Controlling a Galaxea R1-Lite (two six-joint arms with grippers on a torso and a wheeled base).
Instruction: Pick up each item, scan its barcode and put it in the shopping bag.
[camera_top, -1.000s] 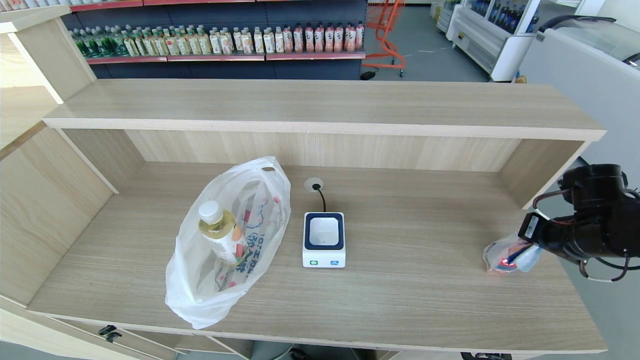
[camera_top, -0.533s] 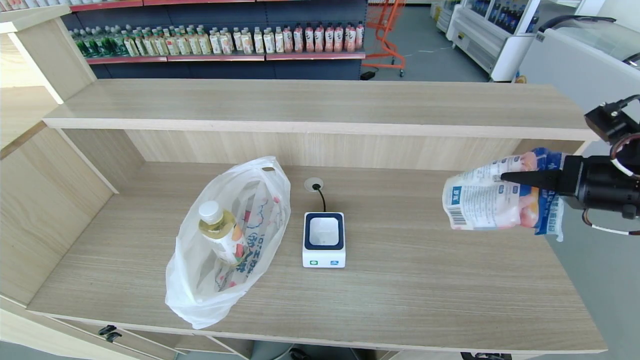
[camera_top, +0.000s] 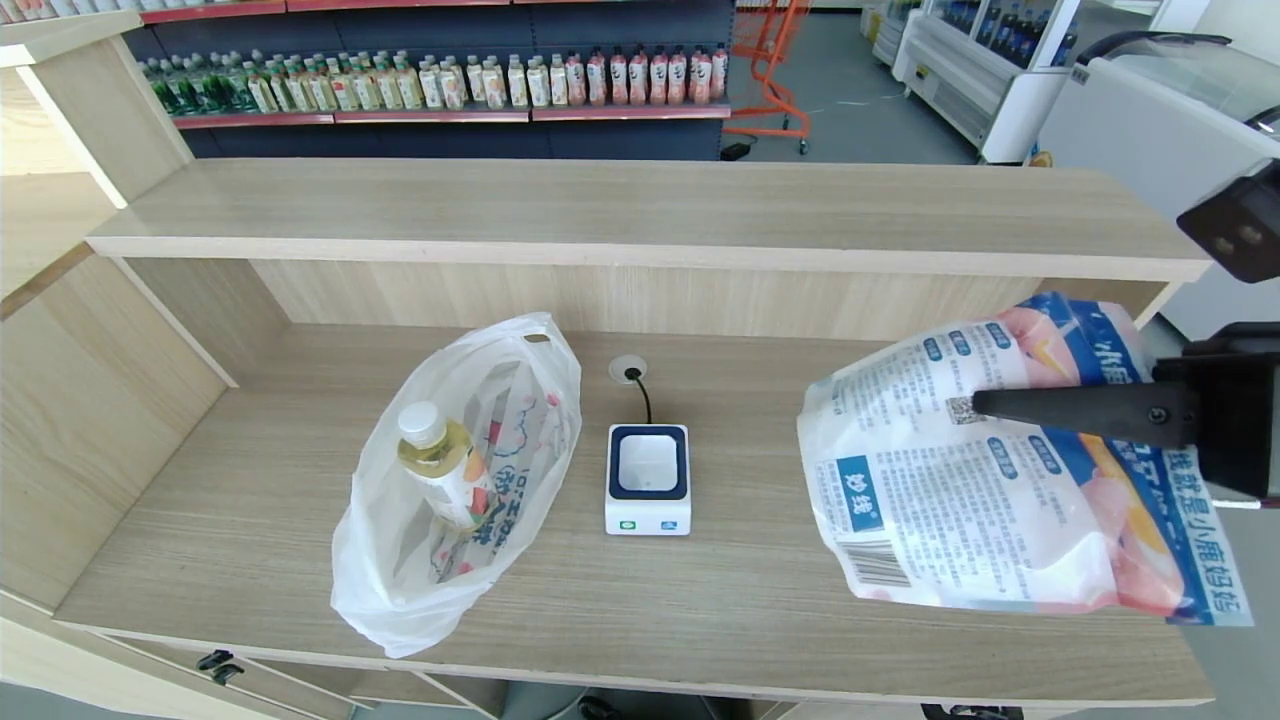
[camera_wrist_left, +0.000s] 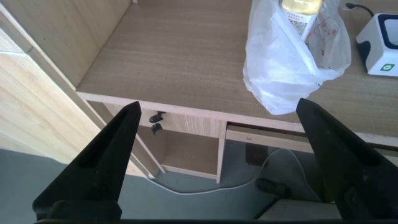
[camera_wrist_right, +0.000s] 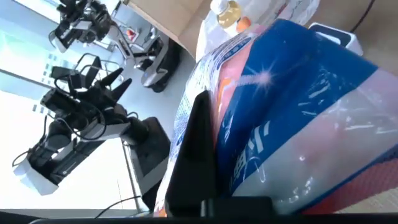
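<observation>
My right gripper (camera_top: 985, 404) is shut on a blue and white snack bag (camera_top: 990, 480), held in the air over the right part of the counter, barcode at its lower left corner. In the right wrist view the snack bag (camera_wrist_right: 292, 106) sits pinched against a black finger (camera_wrist_right: 196, 155). The white barcode scanner (camera_top: 648, 479) stands at the counter's middle. To its left stands the white shopping bag (camera_top: 455, 480), open, with a tea bottle (camera_top: 440, 460) inside. My left gripper (camera_wrist_left: 217, 162) hangs open out past the counter's front edge, off the shopping bag (camera_wrist_left: 292, 56).
A raised wooden ledge (camera_top: 640, 215) runs along the back of the counter (camera_top: 300, 520), with side walls at both ends. The scanner's cable (camera_top: 640, 390) goes into a hole behind it. Drink shelves and freezers stand in the room beyond.
My right gripper has lifted the snack bag off the counter's right edge and carried it up and toward the camera, turning its printed face and barcode into view.
</observation>
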